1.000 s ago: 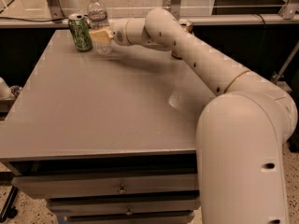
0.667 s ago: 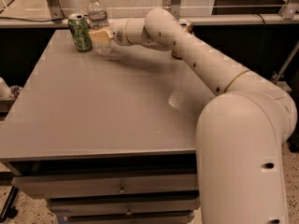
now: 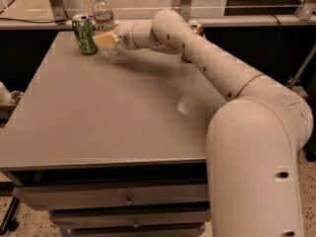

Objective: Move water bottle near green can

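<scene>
Gripper at the far left corner, opening around the bottle

The white arm [image 3: 217,68] stretches across the grey table [image 3: 108,117] to its far left corner, and there the two-finger gripper [image 3: 105,39] is opening around the middle of the clear ribbed plastic water bottle [image 3: 102,15] with the white cap; the bottle stands upright, just beside the small green can [image 3: 85,34] with pale swirls, which sits to its left, while a gold-bronze can [image 3: 197,25] peeks out behind the arm at the far edge
</scene>
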`<act>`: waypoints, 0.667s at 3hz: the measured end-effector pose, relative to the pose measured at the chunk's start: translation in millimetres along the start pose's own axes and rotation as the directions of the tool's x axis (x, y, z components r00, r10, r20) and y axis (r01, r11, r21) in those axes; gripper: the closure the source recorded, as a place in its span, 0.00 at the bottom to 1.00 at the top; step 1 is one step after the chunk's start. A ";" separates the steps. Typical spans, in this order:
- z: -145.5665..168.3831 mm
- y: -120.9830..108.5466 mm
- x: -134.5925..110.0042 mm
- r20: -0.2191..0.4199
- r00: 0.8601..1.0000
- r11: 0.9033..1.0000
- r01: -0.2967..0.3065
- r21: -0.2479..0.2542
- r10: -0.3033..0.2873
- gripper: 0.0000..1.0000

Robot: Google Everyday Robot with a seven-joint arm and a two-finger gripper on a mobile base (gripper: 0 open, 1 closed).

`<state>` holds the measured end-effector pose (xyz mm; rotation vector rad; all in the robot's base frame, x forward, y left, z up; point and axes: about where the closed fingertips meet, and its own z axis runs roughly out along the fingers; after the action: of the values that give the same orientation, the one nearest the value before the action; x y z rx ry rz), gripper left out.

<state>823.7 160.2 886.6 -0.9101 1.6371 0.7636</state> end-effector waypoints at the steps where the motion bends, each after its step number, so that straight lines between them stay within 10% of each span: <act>1: -0.1 5.3 10.8 0.008 0.999 0.999 -0.035 -0.007 0.035 0.00; 2: -4.3 9.4 17.4 0.013 0.998 0.998 -0.055 -0.007 0.055 0.00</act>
<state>811.0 158.2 871.0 -0.8654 1.6547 0.8119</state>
